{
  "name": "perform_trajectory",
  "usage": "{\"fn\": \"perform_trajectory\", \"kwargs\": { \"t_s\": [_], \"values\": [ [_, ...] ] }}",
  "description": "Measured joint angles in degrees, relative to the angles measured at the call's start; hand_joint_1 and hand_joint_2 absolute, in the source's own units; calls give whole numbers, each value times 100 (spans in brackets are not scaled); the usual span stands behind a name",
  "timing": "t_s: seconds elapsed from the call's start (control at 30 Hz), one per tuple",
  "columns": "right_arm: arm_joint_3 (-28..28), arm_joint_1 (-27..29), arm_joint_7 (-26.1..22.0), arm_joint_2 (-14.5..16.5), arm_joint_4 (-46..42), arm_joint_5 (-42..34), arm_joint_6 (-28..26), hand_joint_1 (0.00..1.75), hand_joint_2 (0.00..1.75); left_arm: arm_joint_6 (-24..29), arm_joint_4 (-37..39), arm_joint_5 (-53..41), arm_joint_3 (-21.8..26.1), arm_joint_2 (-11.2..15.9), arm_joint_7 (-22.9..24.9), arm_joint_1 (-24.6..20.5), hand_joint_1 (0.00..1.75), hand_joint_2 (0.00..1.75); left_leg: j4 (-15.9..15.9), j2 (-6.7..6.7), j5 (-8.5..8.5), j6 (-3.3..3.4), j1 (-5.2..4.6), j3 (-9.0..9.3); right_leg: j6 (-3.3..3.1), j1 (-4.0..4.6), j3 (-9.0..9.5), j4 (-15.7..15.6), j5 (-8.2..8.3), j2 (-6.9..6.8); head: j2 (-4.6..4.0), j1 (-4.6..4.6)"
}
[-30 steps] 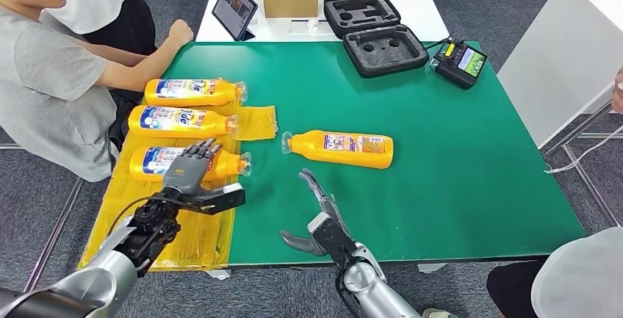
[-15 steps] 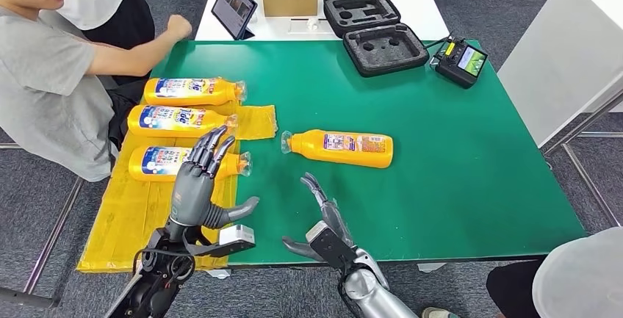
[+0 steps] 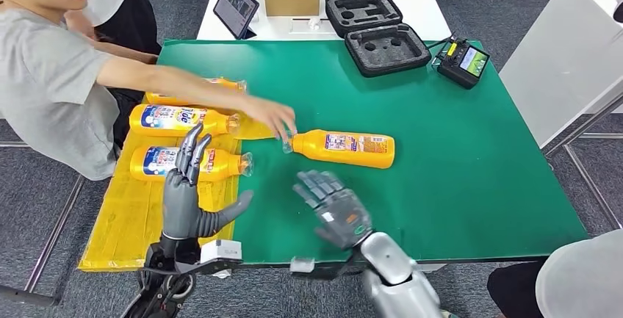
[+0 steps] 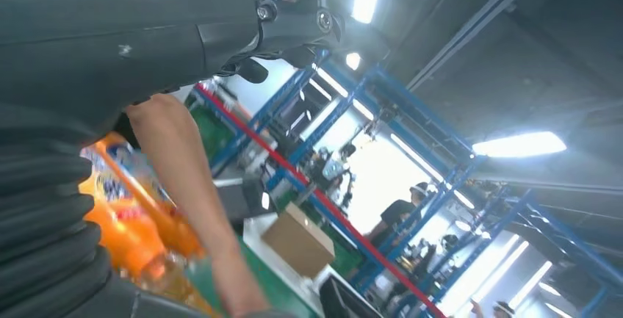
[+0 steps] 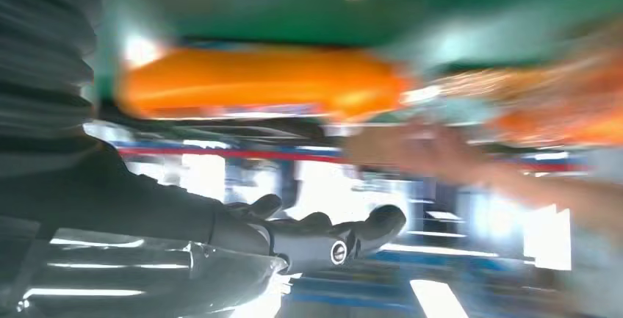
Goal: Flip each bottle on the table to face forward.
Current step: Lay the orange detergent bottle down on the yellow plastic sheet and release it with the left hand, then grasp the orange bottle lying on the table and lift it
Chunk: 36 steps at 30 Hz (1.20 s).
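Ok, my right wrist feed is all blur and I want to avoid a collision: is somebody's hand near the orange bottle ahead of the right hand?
Observer: Yes, a person's hand reaches to the cap end of the lone orange plastic bottle on the green table.
Operator: And the right hand?
Observer: The right hand is open, short of that bottle, holding nothing.
Operator: The left?
Observer: The left hand is raised and open beside the nearest labelled bottle on the yellow sheet.
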Motion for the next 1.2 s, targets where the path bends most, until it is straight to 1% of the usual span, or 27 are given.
{"fn": "perform_trajectory", "kwargs": {
  "t_s": [0.1, 0.23, 0.47, 0.83, 0.97, 1.07, 1.2],
  "values": [
    [-399, -95, 160, -98, -25, -559, -2, 0, 175, 0, -47, 164, -155, 0, -1, 46, 0, 175, 0, 2, 1, 3, -10, 0, 2, -8, -1, 0, 2, 3, 0, -1],
    [-591, -323, 296, -263, 66, -680, -2, 0, 175, 0, -58, 357, -407, 0, -2, 35, 0, 175, 1, 5, 4, 8, -13, 2, 4, -11, -2, 0, 4, 3, 0, -2],
    [-614, -558, 287, -408, 254, -754, -2, 0, 175, -1, -48, 537, -678, 0, -1, -69, 0, 175, 1, 6, 5, 8, -13, 1, 4, -8, -3, 0, 4, 3, 0, -2],
    [-572, -573, 305, -414, 274, -666, -2, 0, 175, -2, 41, 655, -832, 2, -1, -243, 0, 175, 1, 5, 5, 9, -13, -1, 4, -10, -3, 0, 4, 2, 0, -2],
    [-556, -588, 319, -416, 315, -761, -2, 0, 175, -2, 57, 683, -863, 3, -1, -260, 0, 175, 1, 5, 5, 9, -13, -1, 5, -10, -3, 0, 4, 2, 0, -2],
    [-525, -660, 200, -416, 465, -1096, -2, 0, 175, -2, 59, 735, -892, 3, -1, -265, 0, 175, 1, 6, 5, 9, -13, -2, 5, -10, -4, 0, 4, 3, 0, -2],
    [-466, -817, -183, -402, 888, -1838, 22, 0, 175, -2, 95, 794, -911, 4, -1, -303, 0, 175, 1, 5, 5, 9, -12, -2, 4, -9, -4, 1, 4, 2, 0, -2]
  ]
}}
